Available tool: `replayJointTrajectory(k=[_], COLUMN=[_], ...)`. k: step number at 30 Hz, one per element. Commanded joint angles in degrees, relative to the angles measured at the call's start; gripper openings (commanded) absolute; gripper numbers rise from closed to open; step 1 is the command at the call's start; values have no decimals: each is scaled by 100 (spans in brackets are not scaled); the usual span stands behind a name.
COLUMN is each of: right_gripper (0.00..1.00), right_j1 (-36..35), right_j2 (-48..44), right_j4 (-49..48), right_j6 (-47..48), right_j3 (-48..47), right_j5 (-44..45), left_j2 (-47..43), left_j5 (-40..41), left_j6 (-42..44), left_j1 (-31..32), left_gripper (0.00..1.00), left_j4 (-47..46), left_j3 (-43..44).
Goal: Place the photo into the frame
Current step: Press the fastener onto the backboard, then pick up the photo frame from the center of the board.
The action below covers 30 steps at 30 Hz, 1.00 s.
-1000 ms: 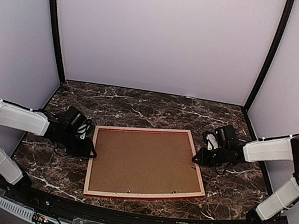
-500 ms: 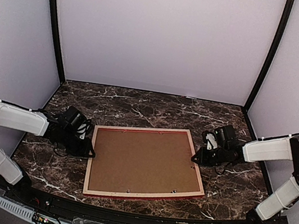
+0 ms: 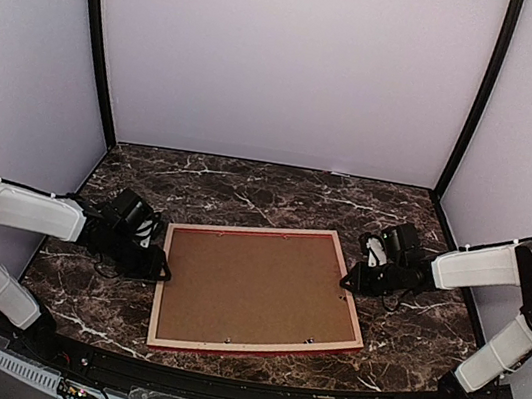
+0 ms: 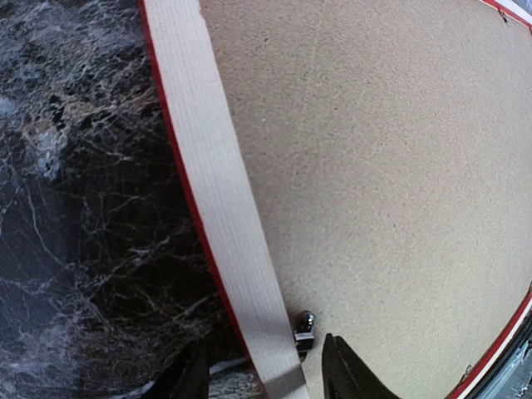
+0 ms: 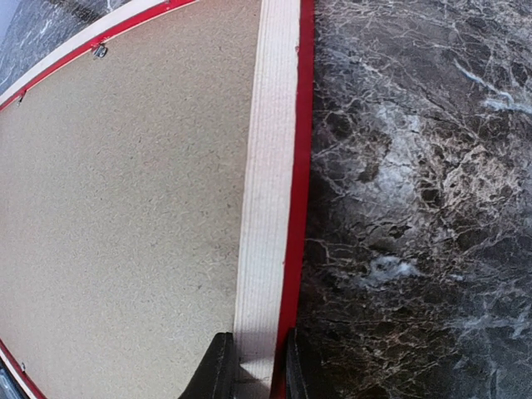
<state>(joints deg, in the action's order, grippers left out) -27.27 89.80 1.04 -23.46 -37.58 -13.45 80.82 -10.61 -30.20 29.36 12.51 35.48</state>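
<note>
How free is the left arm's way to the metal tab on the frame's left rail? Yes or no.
Probably yes. The left gripper straddles the frame at its left rail with fingers apart, and the metal tab lies bare between them at the edge of the backing board.

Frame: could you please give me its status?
Left gripper open astride left rail. Right gripper shut on frame, lying face down. Backing board in; photo unseen.

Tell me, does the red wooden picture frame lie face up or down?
Face down: the pale back of the frame and the brown backing board point upward; red shows only at edges.
</note>
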Motion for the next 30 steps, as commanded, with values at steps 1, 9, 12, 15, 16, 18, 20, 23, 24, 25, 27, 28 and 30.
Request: replayJointTrajectory(k=[1,9,12,15,16,18,20,23,24,25,27,28,30], right_gripper=[0,0,0,0,0,0,0,0,0,0,0,0,0], right_j1=[-29,-30,-42,-37,-35,-39,-41,-48,-44,-49,-52,-49,-54], right_j2=[341,367,369,393,404,419,424,412,413,410,419,424,424], right_j4=[617,618,627,651,651,650,651,684,690,690,704,711,709], right_j6=[60,52,61,70,70,70,61,61,57,64,70,71,72], right_j3=[295,288,262,234,227,204,192,166,164,154,140,138,129], right_j5=[-35,-43,-43,-44,-46,-54,-52,-49,-43,-36,-35,-35,-35], left_j2=[-47,239,274,270,273,309,373,442,457,463,476,485,487], left_j5=[30,41,178,282,308,369,472,705,760,828,920,938,991], left_j6=[49,183,247,339,357,417,460,487,488,488,495,496,504], left_j1=[-47,-45,-45,-32,-20,23,95,236,258,299,354,374,417], left_gripper=[50,53,53,53,52,53,53,52,51,51,50,50,49], left_j4=[326,305,384,461,470,514,589,755,785,840,921,946,1050], left_j3=[14,45,63,64,64,89,136,224,253,268,311,334,358])
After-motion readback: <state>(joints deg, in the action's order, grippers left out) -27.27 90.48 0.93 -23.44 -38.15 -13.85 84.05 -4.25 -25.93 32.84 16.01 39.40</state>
